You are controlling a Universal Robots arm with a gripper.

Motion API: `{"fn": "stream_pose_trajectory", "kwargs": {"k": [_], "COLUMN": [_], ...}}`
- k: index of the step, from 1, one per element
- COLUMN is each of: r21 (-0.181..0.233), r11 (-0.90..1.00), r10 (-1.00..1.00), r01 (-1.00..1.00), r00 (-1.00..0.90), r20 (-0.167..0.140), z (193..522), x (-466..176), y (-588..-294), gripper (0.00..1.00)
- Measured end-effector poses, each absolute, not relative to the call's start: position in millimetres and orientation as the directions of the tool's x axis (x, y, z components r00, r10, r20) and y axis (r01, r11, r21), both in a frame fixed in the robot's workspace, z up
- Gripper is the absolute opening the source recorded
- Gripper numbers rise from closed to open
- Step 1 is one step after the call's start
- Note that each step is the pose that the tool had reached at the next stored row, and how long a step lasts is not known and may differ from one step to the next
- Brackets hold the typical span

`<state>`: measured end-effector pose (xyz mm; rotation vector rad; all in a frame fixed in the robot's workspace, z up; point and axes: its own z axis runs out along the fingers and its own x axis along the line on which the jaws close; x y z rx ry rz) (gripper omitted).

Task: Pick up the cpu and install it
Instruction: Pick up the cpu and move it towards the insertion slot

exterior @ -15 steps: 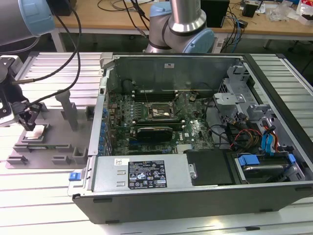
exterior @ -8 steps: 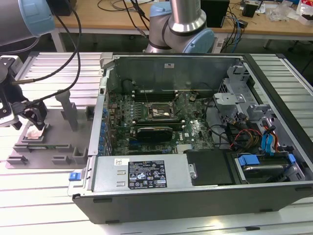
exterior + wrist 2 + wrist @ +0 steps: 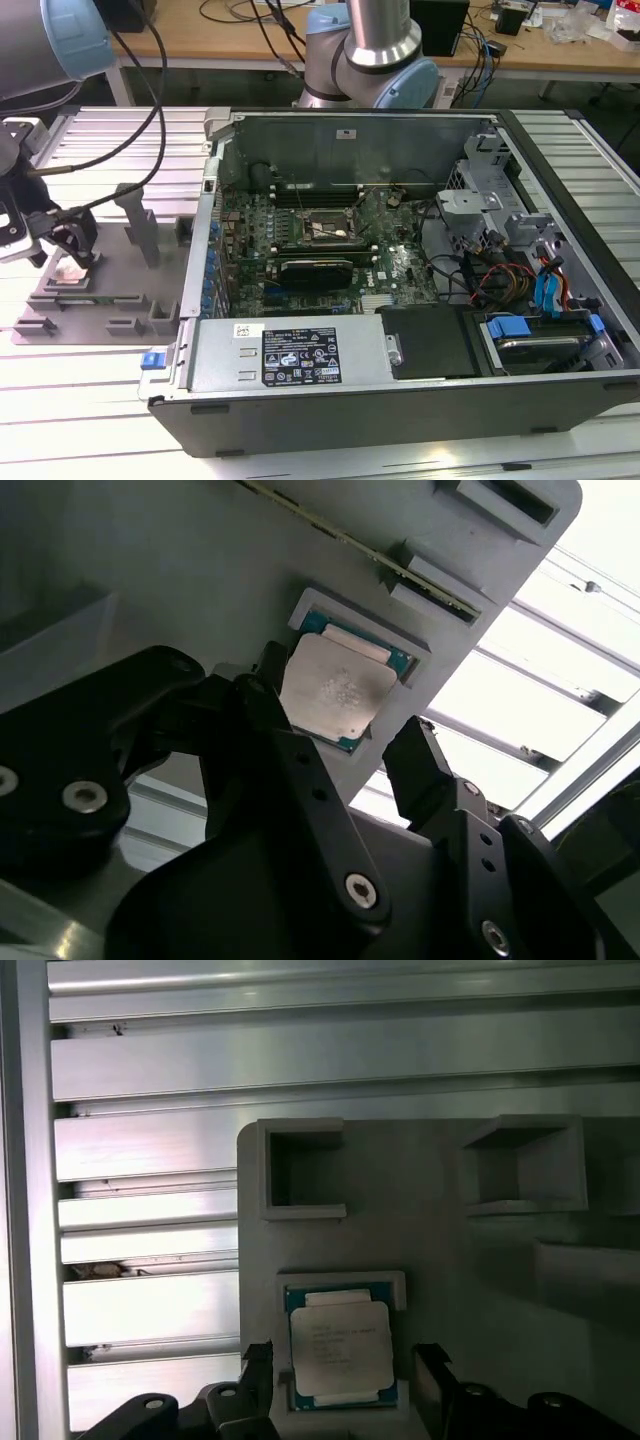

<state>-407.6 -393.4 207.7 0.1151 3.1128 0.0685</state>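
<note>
All of it sits on a slatted aluminium surface (image 3: 110, 130). Biggest item is the open PC case (image 3: 300, 385), lying on its side at the exterior view's right. The arm (image 3: 372, 40) is based behind the case, and a black cable (image 3: 150, 110) hangs off its section at the exterior view's left.

Inside the case is the motherboard (image 3: 395, 265), with the dark socket frame (image 3: 325, 228) roughly mid-board. Loose wiring (image 3: 500, 275) and a drive bay with blue tabs (image 3: 535, 335) sit toward the exterior view's right, well apart from the socket.

The gray tray (image 3: 120, 275) lies at the exterior view's left, just beside the case wall. Upright posts (image 3: 137, 220) stand on it near the jaws. Two empty pockets (image 3: 300, 1170) show further along the tray in the first wrist view.

The cpu (image 3: 340, 1355) is not installed. It lies flat in a fitted square recess of the tray, metal top up, also seen in the second wrist view (image 3: 335, 692). The recess probably keeps it square and at a repeatable pick spot.

Jaws are released, low over the tray, with one finger (image 3: 258, 1370) on each side of the cpu, so they straddle it without clamping. In the second wrist view one finger (image 3: 272, 705) looks very near the chip edge, but contact can't be confirmed.

Obstructions, by judgement:
- The recess lip crowds the fingers.
- The posts are close by.
- The case wall stands between tray and socket.
</note>
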Motion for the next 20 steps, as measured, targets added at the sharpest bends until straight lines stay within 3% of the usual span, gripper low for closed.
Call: {"fn": "stream_pose_trajectory", "kwargs": {"k": [20], "r21": [0.045], "r11": [0.996], "r10": [0.074], "r01": [0.073], "r00": [-0.997], "r20": [-0.024], "z": [201.1], "x": [-406.9], "y": [-392.9], "gripper": [0.66]}}
